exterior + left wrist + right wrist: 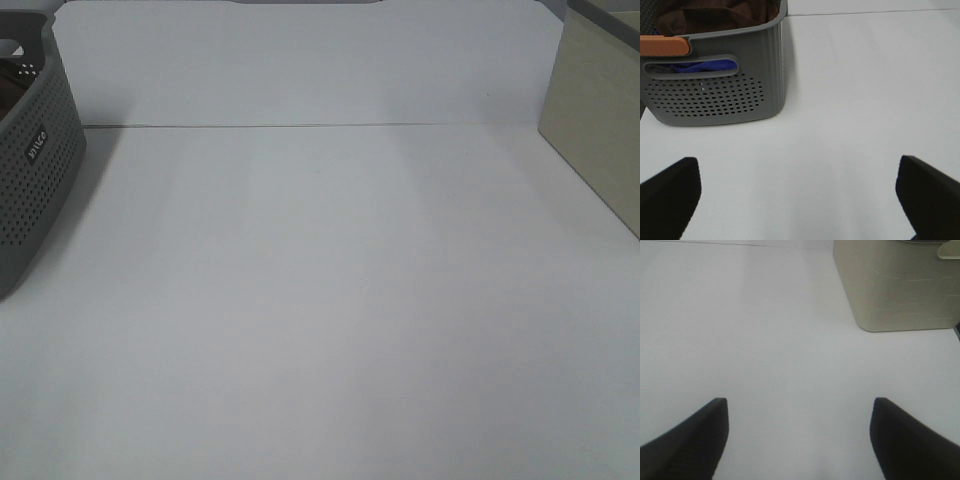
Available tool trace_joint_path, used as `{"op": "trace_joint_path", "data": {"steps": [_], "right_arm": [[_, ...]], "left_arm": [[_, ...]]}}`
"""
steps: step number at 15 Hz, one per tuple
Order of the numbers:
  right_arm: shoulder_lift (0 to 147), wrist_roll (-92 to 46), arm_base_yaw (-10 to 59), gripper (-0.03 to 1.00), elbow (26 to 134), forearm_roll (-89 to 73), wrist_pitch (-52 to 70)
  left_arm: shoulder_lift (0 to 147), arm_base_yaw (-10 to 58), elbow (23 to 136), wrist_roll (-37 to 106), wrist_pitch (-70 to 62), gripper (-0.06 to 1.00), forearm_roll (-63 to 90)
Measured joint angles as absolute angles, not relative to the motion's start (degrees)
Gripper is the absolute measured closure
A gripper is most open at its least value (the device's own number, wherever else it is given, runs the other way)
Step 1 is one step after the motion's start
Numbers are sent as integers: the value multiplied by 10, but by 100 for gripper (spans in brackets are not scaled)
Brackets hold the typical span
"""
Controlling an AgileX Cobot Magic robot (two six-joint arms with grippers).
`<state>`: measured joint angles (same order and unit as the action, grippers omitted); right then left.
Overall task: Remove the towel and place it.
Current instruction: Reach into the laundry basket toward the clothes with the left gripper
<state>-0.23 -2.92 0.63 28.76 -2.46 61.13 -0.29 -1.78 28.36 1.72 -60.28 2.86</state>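
The dark brown towel [715,12] lies bunched inside the grey perforated basket [715,95], showing over its rim in the left wrist view. In the exterior high view only the basket [35,170] shows at the left edge, with a sliver of brown inside. My left gripper [800,195] is open above the white table, well short of the basket, nothing between its fingers. Over bare table my right gripper [797,435] also stands open and holds nothing. Neither arm appears in the exterior high view.
A beige bin [595,130] stands at the right edge of the table, also seen ahead of the right gripper as a beige bin [900,287]. Something blue [702,66] shows through the basket's handle slot, and an orange handle [665,45] lies across its rim. A white backboard [300,60] closes the far side.
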Motion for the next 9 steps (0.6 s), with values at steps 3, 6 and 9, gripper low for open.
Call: {"op": "trace_joint_path", "data": {"steps": [3,6,9], "right_arm": [[-2,-31,6,21,288,-14,611],[-2,-32,6,21,288,-13,611],[-2,-33,6,21,288,-13,611]], "left_arm": [[-3,-18,284,17,-603,-4,29],[-3,-18,284,17,-603,-4,29],[-3,-18,284,17,-603,-4,29]]}}
